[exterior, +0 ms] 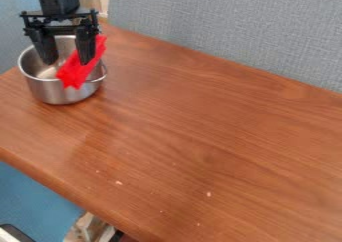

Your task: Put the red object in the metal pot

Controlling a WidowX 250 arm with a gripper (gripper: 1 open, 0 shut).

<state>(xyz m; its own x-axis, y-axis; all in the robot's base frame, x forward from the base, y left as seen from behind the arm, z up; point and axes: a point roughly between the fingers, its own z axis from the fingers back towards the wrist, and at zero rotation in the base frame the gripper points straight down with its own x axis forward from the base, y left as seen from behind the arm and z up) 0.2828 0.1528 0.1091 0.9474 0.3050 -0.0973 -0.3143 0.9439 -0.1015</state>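
The metal pot (47, 92) stands on the wooden table near its far left corner, shiny with straight sides. My gripper (62, 54) hangs straight down over the pot, its black fingers spread wide and open. The red object (80, 68), a bright red bar, is tilted beside the right finger (95, 41). Its lower end juts out over the front of the pot's rim. Whether the finger still touches the bar's upper end is unclear.
The brown wooden table (201, 116) stretches to the right and toward the front. A grey-blue wall (241, 26) runs close behind the pot and the arm. The table's left edge lies just beyond the pot.
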